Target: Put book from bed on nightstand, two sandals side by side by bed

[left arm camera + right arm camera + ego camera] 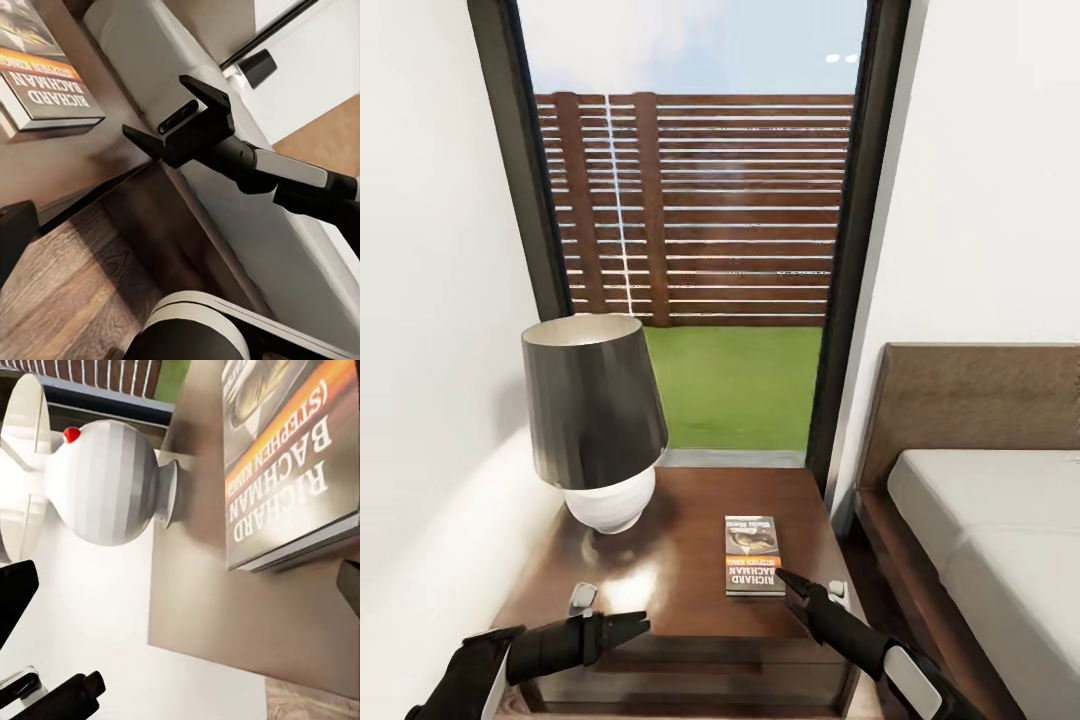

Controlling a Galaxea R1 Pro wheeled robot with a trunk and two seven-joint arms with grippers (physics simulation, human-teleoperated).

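- Book [753,555] lies flat on the nightstand [660,590], just off the right pincer [792,580], whose jaws look parted and empty.
- Left pincer [630,628] hovers at the front edge; its opening is not clear.
- Risk: a careless withdrawal could nudge the thin glossy paperback off the polished wood.
- Lamp [600,425], ribbed white base and dark shade, stands behind.
- Bed [980,520] sits alongside.

one book [753,555], two lamps [595,420], one nightstand [670,590], one bed [985,520], two grippers
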